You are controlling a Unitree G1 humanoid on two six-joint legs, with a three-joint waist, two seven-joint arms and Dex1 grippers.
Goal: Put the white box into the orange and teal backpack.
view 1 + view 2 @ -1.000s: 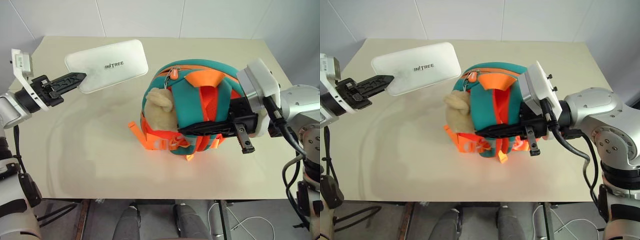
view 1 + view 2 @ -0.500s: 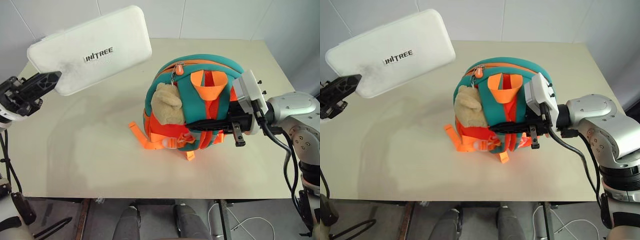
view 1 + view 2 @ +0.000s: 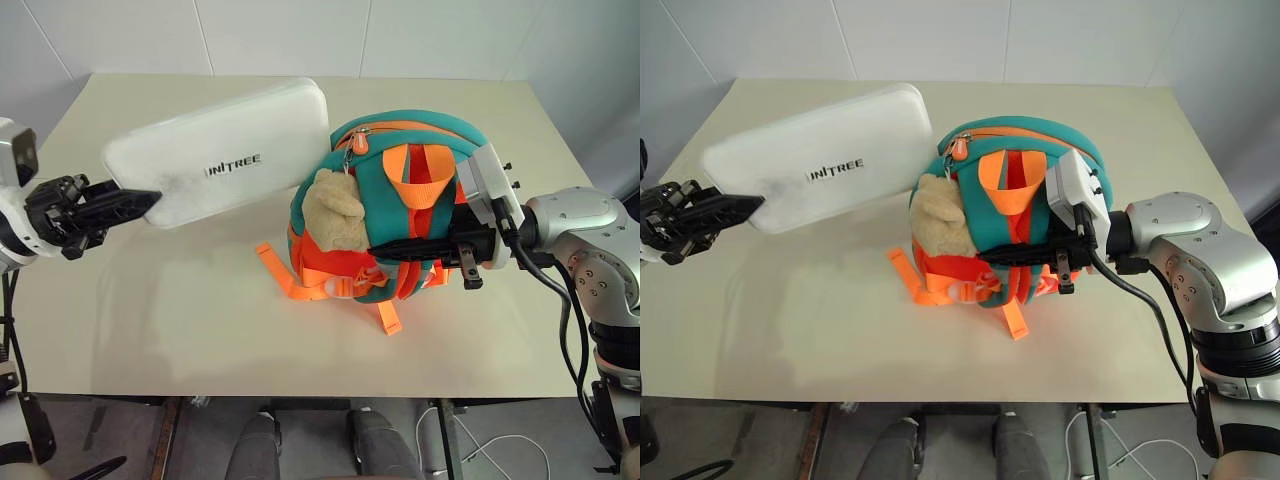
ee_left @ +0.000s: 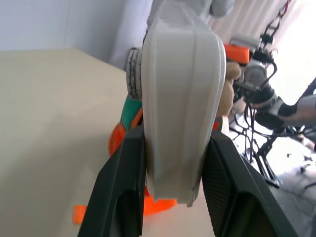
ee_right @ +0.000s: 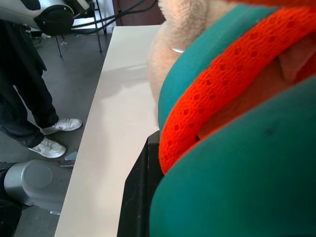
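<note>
On the beige table, left gripper clamps the white box; right gripper pinches the backpack. Box isn't in yet.

The scene was brightly and evenly lit from above, with no harsh glare on the tabletop. Soft, faint shadows lay on it beneath the white box and around the backpack. Both head views were sharp, with straight lines bowing slightly toward the edges. In the left wrist view the box and the dark claw fingers were close and softly blurred, and the far right background was washed out by strong light. In the right wrist view the backpack fabric loomed near and soft.
</note>
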